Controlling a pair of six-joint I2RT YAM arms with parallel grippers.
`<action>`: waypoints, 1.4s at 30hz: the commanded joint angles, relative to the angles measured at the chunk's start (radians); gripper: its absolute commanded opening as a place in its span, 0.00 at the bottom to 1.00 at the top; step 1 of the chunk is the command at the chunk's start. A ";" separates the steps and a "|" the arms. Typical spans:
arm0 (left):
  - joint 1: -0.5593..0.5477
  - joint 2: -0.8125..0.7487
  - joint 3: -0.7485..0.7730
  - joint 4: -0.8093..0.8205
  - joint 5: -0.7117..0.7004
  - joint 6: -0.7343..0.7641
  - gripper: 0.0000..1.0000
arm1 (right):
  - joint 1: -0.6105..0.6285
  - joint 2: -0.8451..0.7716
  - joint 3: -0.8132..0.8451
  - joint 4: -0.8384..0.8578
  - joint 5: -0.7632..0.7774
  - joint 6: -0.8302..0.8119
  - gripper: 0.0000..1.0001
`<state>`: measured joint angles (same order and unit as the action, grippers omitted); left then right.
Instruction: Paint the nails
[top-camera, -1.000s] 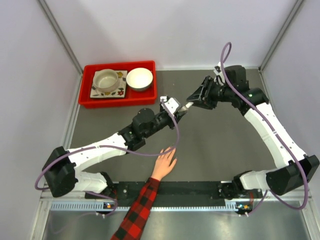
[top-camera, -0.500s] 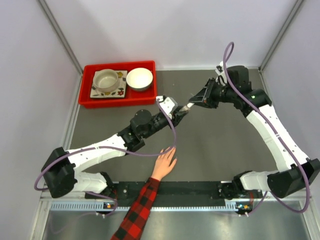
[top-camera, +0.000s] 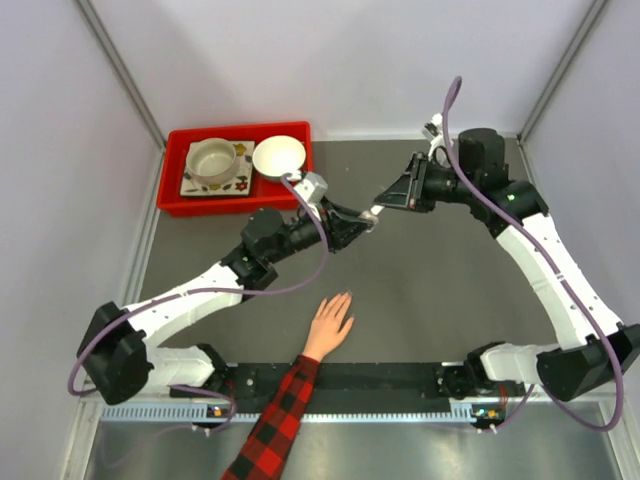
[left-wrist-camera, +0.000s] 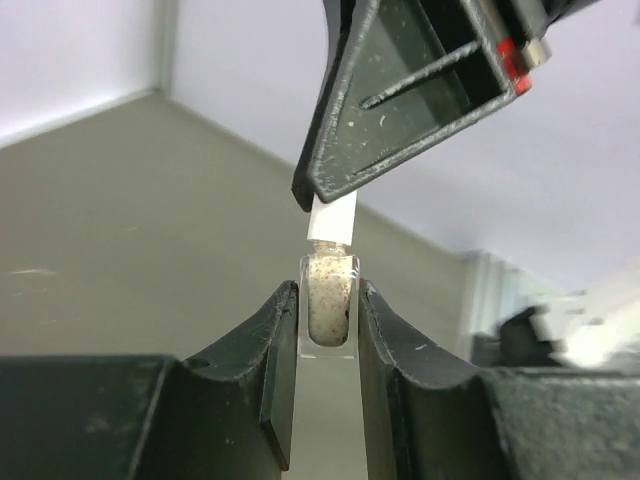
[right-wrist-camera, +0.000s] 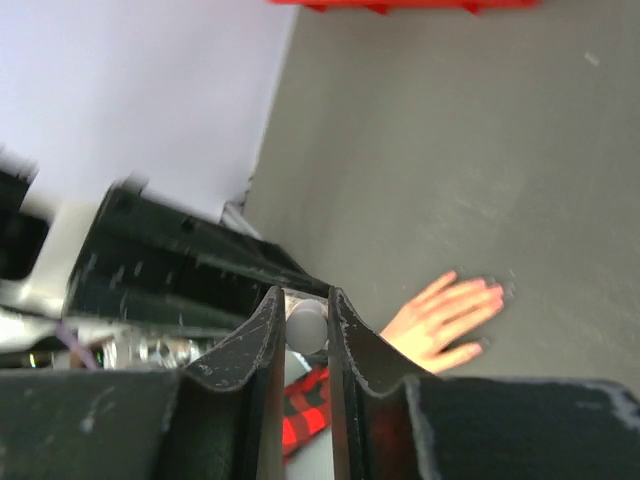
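A small bottle (left-wrist-camera: 328, 308) is clamped in the left gripper (top-camera: 364, 223) and its white cap (right-wrist-camera: 305, 325) pinched by the right gripper (top-camera: 380, 208), while the nails (top-camera: 346, 298) are laid on the surface (top-camera: 450, 300) well apart from both grippers, toward the arm bases.

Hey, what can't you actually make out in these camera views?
- Pale fingernails of the plaid-sleeved human hand: too small in the top view, blurred in the right wrist view; painted or not, unclear.
- Small clear bottle in the left robot hand: sides hidden by its black fingers, left wrist view.
- White round cap in the right robot hand: mostly covered by its fingers, right wrist view; any brush unseen.
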<state>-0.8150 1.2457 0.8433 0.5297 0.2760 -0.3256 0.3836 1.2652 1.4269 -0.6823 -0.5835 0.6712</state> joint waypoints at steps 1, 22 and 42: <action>0.144 -0.057 -0.041 0.252 0.314 -0.396 0.00 | 0.012 -0.104 -0.006 0.220 -0.188 -0.150 0.00; 0.189 0.101 0.073 0.614 0.644 -0.913 0.00 | 0.012 -0.196 0.129 0.204 -0.227 -0.262 0.00; 0.198 -0.115 -0.117 0.257 0.575 -0.302 0.00 | 0.012 -0.245 0.020 0.076 0.011 -0.188 0.00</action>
<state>-0.6224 1.1759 0.7677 0.6796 0.8520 -0.6666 0.3908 1.0550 1.4933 -0.6014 -0.6266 0.4843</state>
